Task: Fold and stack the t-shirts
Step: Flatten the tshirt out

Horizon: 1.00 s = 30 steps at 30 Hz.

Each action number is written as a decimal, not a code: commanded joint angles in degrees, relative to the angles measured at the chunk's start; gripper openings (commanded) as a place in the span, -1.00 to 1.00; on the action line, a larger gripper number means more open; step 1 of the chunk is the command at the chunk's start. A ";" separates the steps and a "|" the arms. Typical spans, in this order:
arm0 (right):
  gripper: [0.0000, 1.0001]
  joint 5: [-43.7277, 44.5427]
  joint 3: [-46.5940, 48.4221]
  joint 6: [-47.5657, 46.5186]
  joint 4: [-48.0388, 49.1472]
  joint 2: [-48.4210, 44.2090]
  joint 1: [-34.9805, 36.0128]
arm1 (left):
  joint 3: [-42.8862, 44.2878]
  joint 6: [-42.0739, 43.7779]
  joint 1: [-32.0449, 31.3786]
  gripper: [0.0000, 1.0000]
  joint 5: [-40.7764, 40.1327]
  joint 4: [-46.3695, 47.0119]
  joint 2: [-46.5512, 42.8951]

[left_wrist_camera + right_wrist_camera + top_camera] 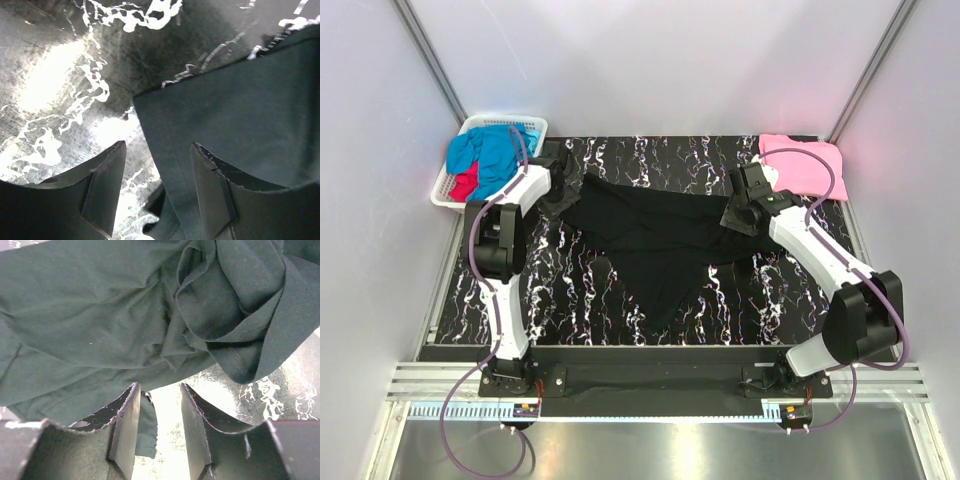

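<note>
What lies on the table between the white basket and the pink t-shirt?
In the top view, the black t-shirt lies spread there, the left gripper at its left edge, the right gripper at its right.

Red t-shirt (pixel 466 186) mostly hidden (apparently under blue t-shirt (pixel 492 150)).

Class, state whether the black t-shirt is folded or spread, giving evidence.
Spread, not folded: the black t-shirt lies open and rumpled across the table, wrinkles showing in the right wrist view.
</note>
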 commanded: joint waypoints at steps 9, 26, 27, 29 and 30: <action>-0.10 -2.08 1.06 1.00 1.15 -2.17 0.45 | 4.79 -0.66 0.06 0.18 -5.12 -3.52 2.31; -0.09 -2.61 2.90 0.83 -0.78 -4.55 0.45 | 7.61 -1.45 -0.03 0.09 -2.75 -4.14 7.67; -0.09 -2.61 2.90 0.74 -0.96 -4.72 0.45 | 7.78 -1.45 -0.12 0.01 -2.57 -4.14 8.03; -0.09 -2.79 2.91 0.65 -0.96 -4.81 0.36 | 7.96 -1.45 -0.12 -0.12 -2.31 -4.14 8.55; -0.09 -2.70 2.90 0.65 -1.05 -4.63 0.45 | 7.96 -1.45 -0.12 -0.20 -2.22 -4.14 8.73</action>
